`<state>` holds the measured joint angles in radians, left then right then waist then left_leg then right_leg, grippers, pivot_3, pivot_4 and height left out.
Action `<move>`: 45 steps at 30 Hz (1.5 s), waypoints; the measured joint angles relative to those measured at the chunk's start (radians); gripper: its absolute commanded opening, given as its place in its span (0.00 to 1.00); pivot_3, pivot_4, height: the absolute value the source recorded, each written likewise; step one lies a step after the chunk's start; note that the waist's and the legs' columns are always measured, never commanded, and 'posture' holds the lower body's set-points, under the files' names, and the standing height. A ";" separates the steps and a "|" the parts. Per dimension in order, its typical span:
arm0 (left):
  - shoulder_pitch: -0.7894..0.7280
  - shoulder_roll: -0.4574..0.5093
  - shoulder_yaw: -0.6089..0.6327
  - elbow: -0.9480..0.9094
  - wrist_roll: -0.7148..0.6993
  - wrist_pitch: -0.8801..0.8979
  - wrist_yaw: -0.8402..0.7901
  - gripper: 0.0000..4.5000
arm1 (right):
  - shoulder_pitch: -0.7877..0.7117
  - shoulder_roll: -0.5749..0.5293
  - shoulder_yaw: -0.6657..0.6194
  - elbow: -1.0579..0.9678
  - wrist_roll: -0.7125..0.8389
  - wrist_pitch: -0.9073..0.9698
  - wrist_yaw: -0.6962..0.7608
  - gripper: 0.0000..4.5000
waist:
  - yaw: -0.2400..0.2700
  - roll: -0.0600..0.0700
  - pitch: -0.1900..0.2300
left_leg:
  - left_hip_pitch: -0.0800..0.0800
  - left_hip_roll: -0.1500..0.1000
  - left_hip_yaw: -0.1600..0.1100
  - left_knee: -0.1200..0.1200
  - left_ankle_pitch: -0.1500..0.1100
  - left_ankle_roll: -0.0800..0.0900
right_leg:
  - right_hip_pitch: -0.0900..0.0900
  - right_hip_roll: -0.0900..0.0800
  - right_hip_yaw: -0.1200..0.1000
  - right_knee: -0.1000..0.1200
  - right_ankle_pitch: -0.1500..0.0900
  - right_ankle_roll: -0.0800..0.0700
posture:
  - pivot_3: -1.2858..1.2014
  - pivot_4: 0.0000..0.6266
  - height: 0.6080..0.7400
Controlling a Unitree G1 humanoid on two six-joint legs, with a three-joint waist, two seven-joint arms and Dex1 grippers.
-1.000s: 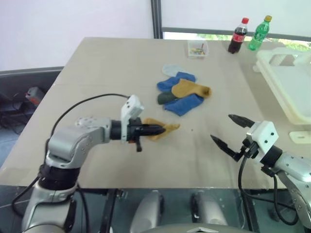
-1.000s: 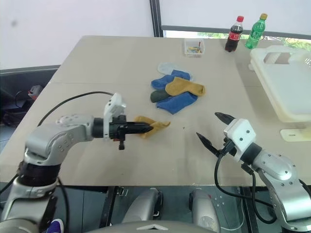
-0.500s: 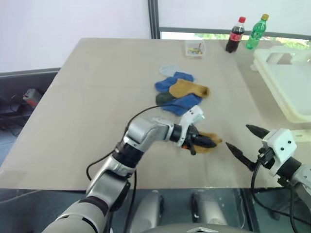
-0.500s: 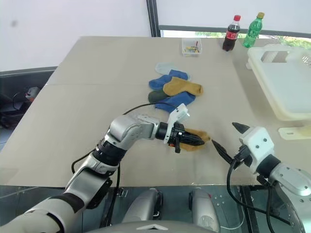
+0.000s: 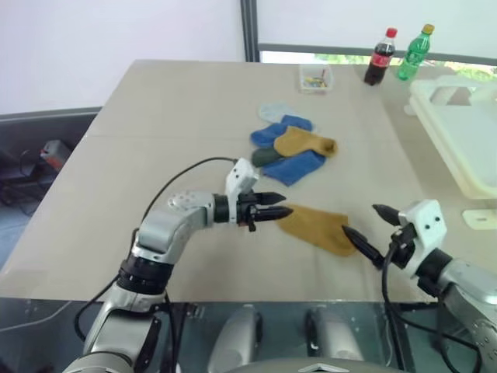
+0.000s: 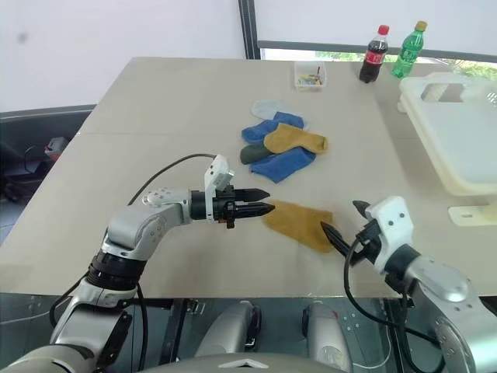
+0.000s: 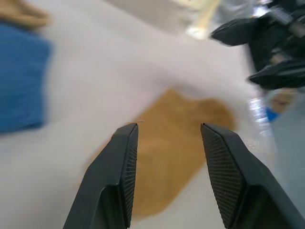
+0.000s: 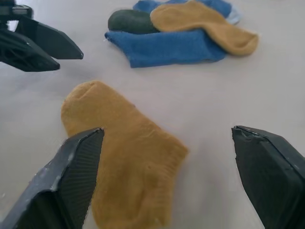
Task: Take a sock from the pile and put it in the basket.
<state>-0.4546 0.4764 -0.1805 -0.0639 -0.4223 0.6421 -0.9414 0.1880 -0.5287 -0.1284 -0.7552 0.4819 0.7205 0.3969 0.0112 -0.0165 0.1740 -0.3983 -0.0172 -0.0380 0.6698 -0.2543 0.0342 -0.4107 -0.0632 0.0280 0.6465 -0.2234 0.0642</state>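
A mustard-yellow sock lies flat on the table, apart from the pile of blue, mustard and dark socks behind it. My left gripper points at the sock's near-left end, open, with nothing between its fingers. My right gripper is open wide at the sock's right end, one finger hanging over that end. In the right wrist view the sock lies loose between the fingers. The cream-white basket stands at the table's right edge.
A small clear plastic box, a cola bottle and a green bottle stand along the far edge. A small cream piece lies just below the basket. The table's front edge runs close under both grippers.
My left gripper carried the mustard sock to the right, opened and let it go, then drew back left. The sock now lies flat. My right gripper sank toward the sock's right end.
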 measured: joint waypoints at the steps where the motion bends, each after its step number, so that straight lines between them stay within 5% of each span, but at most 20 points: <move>1: 0.011 -0.003 -0.013 0.007 0.019 -0.020 0.007 0.50 | -0.004 0.005 0.016 0.022 -0.009 0.000 -0.005 0.58 | 0.002 0.000 0.000 | 0.000 0.000 0.000 0.000 0.000 0.000 | 0.000 0.000 0.000 0.000 0.000 0.000 | 0.52 0.24 1.00; 5: 0.042 -0.050 -0.068 0.069 0.106 -0.115 0.042 0.36 | -0.001 -0.003 0.094 0.091 -0.062 -0.008 -0.004 0.22 | 0.003 0.000 0.000 | -0.001 0.000 0.000 0.000 0.000 0.000 | 0.000 0.000 0.000 -0.001 0.000 0.000 | 0.52 0.24 1.00; 8: 0.051 -0.056 -0.067 0.082 0.125 -0.149 0.051 0.11 | 0.019 -0.027 0.116 0.123 -0.097 -0.031 0.014 0.00 | 0.001 0.001 -0.001 | 0.000 0.000 0.000 0.000 0.000 0.000 | 0.000 0.000 0.000 0.000 0.000 0.000 | 0.52 0.24 1.00; 10: 0.062 -0.063 -0.067 0.082 0.126 -0.156 0.049 0.01 | 0.021 -0.045 0.122 0.125 -0.118 -0.050 0.030 0.00 | 0.001 0.002 -0.002 | 0.001 0.000 0.000 0.000 0.000 0.000 | 0.000 0.000 0.000 0.000 0.000 0.000 | 0.52 0.24 1.00; 35: 0.013 -0.193 -0.083 -0.034 0.008 0.192 0.130 0.01 | -0.099 -0.319 0.028 0.389 -0.238 -0.235 0.274 0.00 | -0.006 0.001 -0.002 | 0.000 0.000 0.000 0.000 0.000 0.000 | 0.000 0.001 0.000 0.000 0.000 0.000 | 0.52 0.24 1.00; 37: 0.020 -0.204 -0.082 -0.039 0.003 0.207 0.145 0.15 | -0.129 -0.318 0.057 0.415 -0.252 -0.247 0.291 0.00 | -0.005 0.001 -0.002 | 0.000 0.000 0.000 0.000 0.000 0.000 | 0.000 0.001 -0.001 0.000 0.000 0.000 | 0.52 0.24 1.00; 40: 0.031 -0.207 -0.070 -0.039 -0.014 0.227 0.159 0.43 | -0.146 -0.318 0.070 0.415 -0.233 -0.229 0.327 0.20 | -0.003 0.001 -0.002 | 0.000 0.000 -0.001 0.000 0.000 0.000 | 0.000 0.001 -0.001 0.000 0.000 0.000 | 0.52 0.24 1.00; 44: 0.054 -0.161 -0.031 -0.083 -0.017 0.224 0.164 0.88 | -0.140 -0.314 0.067 0.389 -0.211 -0.217 0.340 0.66 | -0.005 0.001 -0.002 | 0.000 0.000 0.000 0.000 0.000 0.000 | 0.000 0.001 0.000 0.000 0.000 0.000 | 0.52 0.24 1.00; 45: 0.063 -0.147 -0.022 -0.091 -0.019 0.222 0.161 0.88 | -0.135 -0.311 0.062 0.384 -0.208 -0.216 0.338 0.75 | -0.005 0.001 -0.002 | 0.000 0.001 0.000 0.000 0.000 0.000 | 0.000 0.001 0.000 0.000 0.000 0.000 | 0.52 0.24 1.00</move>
<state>-0.3913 0.3291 -0.2024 -0.1553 -0.4416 0.8638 -0.7803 0.0530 -0.8397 -0.0663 -0.3712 0.2738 0.5044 0.7346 0.0063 -0.0150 0.1720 -0.3981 -0.0166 -0.0383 0.6698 -0.2544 0.0344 -0.4104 -0.0624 0.0275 0.6468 -0.2233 0.0644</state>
